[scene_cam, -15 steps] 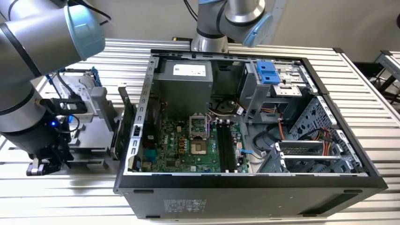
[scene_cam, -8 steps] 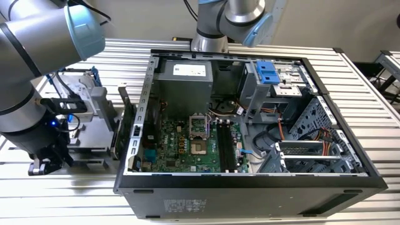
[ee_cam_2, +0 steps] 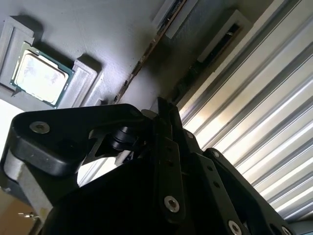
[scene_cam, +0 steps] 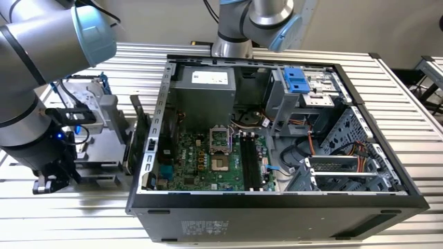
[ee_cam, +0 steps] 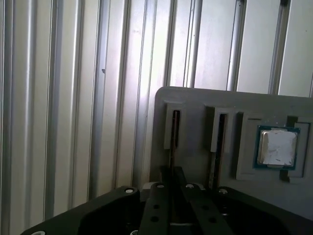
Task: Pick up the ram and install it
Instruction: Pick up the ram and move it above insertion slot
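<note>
Item: arm (scene_cam: 41, 46), exterior view. Large grey forearm reaches across the exterior view's left, and the wrist is turned down to the slatted metal table (scene_cam: 408, 109). The gripper (scene_cam: 50, 182) sits low, close to the table top, well apart from the open computer case (scene_cam: 277, 205).

Item: gripper, both wrist views. Black linkage and fingers (ee_cam: 164, 196) point at a grey holder block (ee_cam: 195, 103). The fingers are drawn close together, pinching the thin edge of the ram (ee_cam: 172, 134). That edge runs between the tips as a narrow dark-and-brown line.

Item: the ram. It stands on edge in a slot of the holder block, on the slot farther from the silver chip (ee_cam: 277, 147), with the gripper at the near end of it. In the second wrist view the same stick (ee_cam_2: 147, 54) runs away from the fingertips.

Item: neighbouring slot (ee_cam: 220, 132). It lies just beside the ram's slot, between the ram and the silver chip, and holds another dark thin board.

Item: edges and room. The holder block's outer edge lies near the ram's slot, and bare ribbed table lies beyond it. In the exterior view, the case's side wall rises to the exterior view's right of the gripper. Inside the case are the green motherboard (scene_cam: 201, 166) and its long black slots (scene_cam: 252, 163), with open space above them
</note>
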`<state>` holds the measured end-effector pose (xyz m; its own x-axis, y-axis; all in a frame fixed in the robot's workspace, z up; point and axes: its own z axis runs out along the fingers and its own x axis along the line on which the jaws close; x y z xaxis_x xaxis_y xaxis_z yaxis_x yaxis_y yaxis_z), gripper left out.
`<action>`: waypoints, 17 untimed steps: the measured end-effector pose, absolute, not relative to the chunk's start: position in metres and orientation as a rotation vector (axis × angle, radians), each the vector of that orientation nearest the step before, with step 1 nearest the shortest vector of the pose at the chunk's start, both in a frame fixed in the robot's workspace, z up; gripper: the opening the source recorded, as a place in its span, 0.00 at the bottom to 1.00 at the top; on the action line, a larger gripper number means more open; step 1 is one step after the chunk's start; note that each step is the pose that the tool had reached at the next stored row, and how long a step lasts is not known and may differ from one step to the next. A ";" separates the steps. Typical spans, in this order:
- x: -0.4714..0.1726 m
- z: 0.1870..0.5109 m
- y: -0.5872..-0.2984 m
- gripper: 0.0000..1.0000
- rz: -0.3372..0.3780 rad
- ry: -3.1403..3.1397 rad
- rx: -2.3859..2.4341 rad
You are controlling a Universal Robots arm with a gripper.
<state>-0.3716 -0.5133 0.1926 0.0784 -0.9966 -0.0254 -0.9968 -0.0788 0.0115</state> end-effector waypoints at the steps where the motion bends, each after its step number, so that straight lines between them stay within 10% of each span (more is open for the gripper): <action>1: -0.372 0.193 -0.513 0.00 0.041 2.122 -2.304; 17: -0.372 0.205 -0.513 0.00 0.042 2.096 -2.329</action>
